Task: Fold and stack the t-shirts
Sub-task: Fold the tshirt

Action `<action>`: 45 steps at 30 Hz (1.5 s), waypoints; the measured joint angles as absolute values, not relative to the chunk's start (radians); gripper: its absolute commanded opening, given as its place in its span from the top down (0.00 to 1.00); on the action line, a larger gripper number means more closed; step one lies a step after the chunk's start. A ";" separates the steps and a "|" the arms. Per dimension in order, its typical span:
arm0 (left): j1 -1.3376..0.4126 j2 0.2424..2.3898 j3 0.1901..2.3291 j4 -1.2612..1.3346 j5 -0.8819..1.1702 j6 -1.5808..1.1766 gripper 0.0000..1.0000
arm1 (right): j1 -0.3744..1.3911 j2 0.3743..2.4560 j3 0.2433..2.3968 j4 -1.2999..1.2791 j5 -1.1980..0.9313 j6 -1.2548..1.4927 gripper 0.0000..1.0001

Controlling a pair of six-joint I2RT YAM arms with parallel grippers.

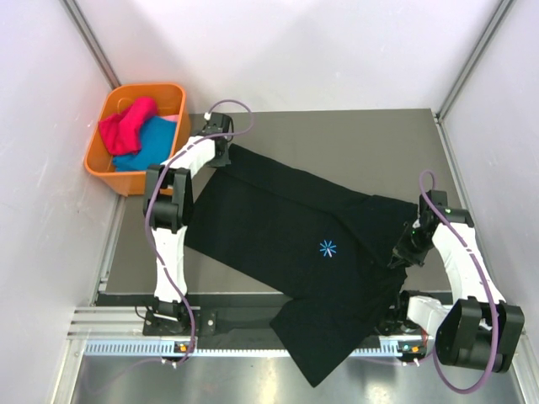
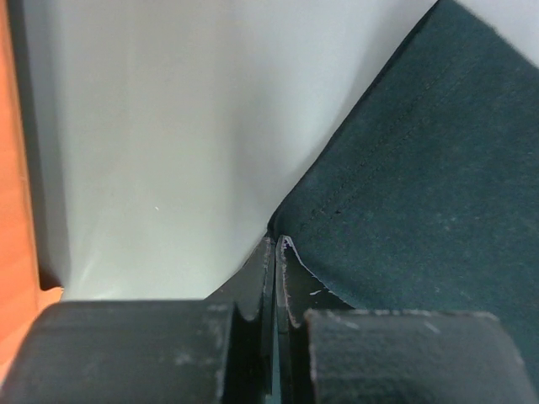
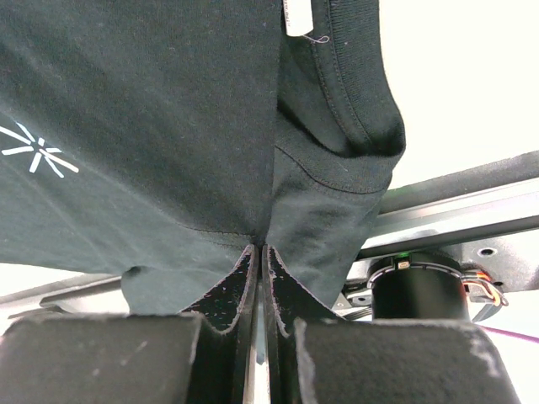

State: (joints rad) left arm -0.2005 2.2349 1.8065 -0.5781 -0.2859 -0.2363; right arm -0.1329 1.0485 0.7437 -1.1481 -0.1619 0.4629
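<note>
T-shirts of soft cloth are being handled here, and two of them, a crumpled magenta-pink shirt [image 1: 126,124] and a teal-blue shirt [image 1: 153,141] beneath it, are being kept in the orange plastic basket [image 1: 126,182] at the far left corner. Just right of the basket, the left gripper [image 1: 222,150] [image 2: 274,252] is being held clamped on the far-left tip of the large plain black t-shirt [image 1: 269,215]. In the left wrist view a stitched edge is being pinched between the closed jaws; it is probably a hem corner, though the close view makes that hard to confirm.

From that grip the black cloth is being stretched diagonally across the grey table [image 1: 354,143]. Its long axis is running from far left to near right, and the tiny light-blue starburst print [image 1: 327,247] is being shown face up near the middle. A near portion is being left hanging over the table's near edge, across the rail between the arm bases.

At the right end the right gripper [image 1: 404,252] [image 3: 259,252] is being kept clenched on a fold of the same shirt just beside the ribbed collar [image 3: 354,93], where a white label [image 3: 297,17] is showing.

The garment is being spanned between the two grippers: it lies rightward of the left one and leftward of the right one, both touching it. The overhanging part is nearer the right arm, so squaring the shirt is judged to depend on drawing that end farther onto the table.
</note>
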 measured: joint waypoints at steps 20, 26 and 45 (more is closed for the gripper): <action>-0.200 2.249 1.806 -0.584 -0.306 -0.235 1.00 | -0.133 1.005 0.846 -1.196 -0.047 0.448 1.00; -0.199 2.249 1.806 -0.585 -0.312 -0.233 1.00 | -0.133 0.984 0.865 -1.222 -0.019 0.444 1.00; -0.193 2.247 1.823 -0.649 -0.334 -0.231 0.41 | -0.133 1.069 0.875 -1.245 -0.054 0.420 0.54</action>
